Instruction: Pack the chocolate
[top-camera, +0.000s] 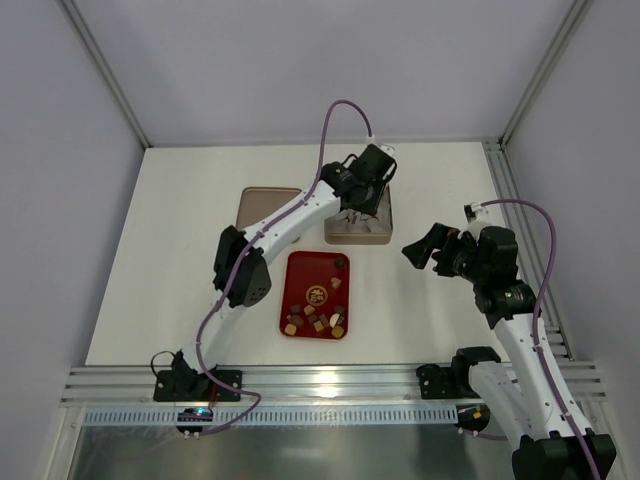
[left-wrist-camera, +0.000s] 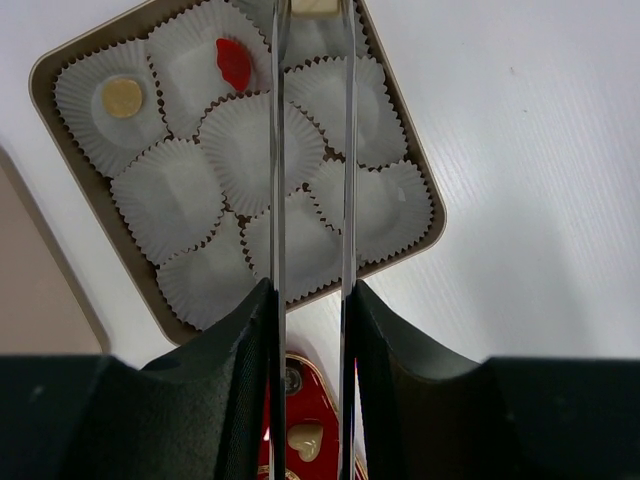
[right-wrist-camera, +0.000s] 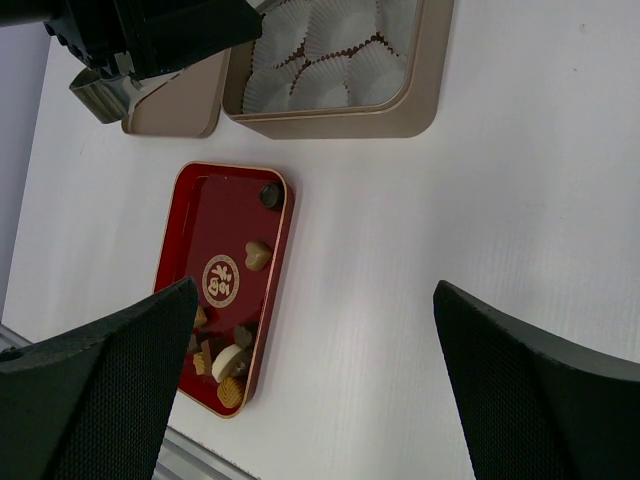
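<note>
Gold lid (top-camera: 268, 206) lay flat on table (top-camera: 180, 260), leftmost. Red tray (top-camera: 298, 270) next, near box. Most chocolate pieces (top-camera: 318, 318) lay loose in tray, clustered at near end. Gold box (right-wrist-camera: 330, 127) held white paper cups (left-wrist-camera: 170, 195); tan round piece (left-wrist-camera: 124, 97) and red piece (left-wrist-camera: 233, 62) each sat in cup. Left claw (left-wrist-camera: 314, 12) hung over box, narrow, holding nothing. Right claw (top-camera: 422, 245) was rightmost, spread wide, holding nothing, above bare table.
</note>
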